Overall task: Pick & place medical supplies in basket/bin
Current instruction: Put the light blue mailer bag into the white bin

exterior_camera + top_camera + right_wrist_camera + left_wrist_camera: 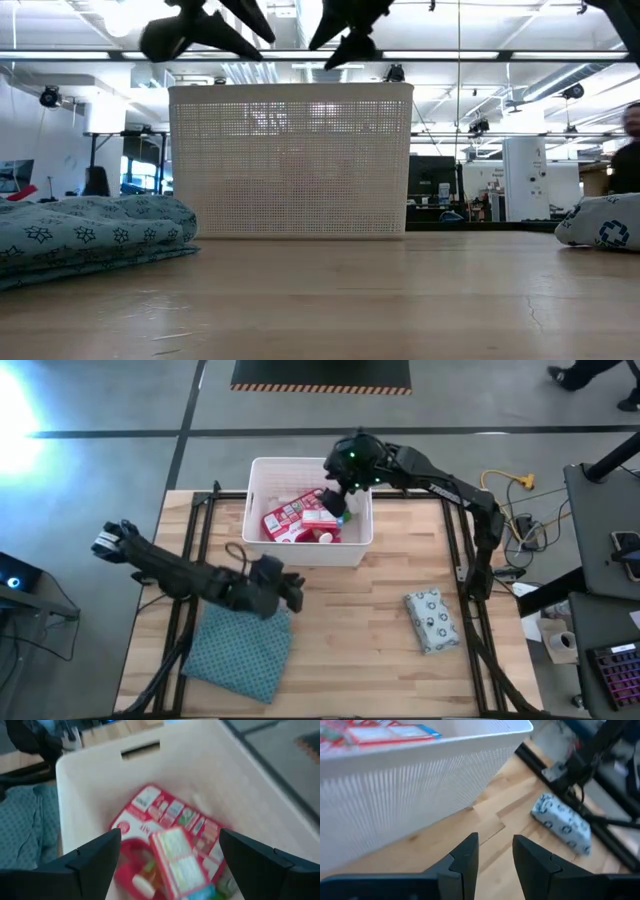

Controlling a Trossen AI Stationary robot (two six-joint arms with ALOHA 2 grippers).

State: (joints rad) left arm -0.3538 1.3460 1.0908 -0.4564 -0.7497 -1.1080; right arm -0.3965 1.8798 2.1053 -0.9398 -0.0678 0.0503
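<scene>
The right gripper [337,497] hangs wide open and empty over the white bin [262,472], where most supplies [300,520] lie, while the left gripper [293,593], slightly open, moves facing the pale dotted pack [432,620] left on the table [360,640].

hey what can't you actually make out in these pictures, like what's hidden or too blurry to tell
- Low view: the bin wall hides everything inside it.
- Right wrist view: print on the first aid case and the small items beside it is motion-blurred; no labels readable.
- High view: the right gripper covers part of the bin's contents.
- Left wrist view: only a strip of the contents shows over the rim; the dotted soft pack is blurred.
</scene>
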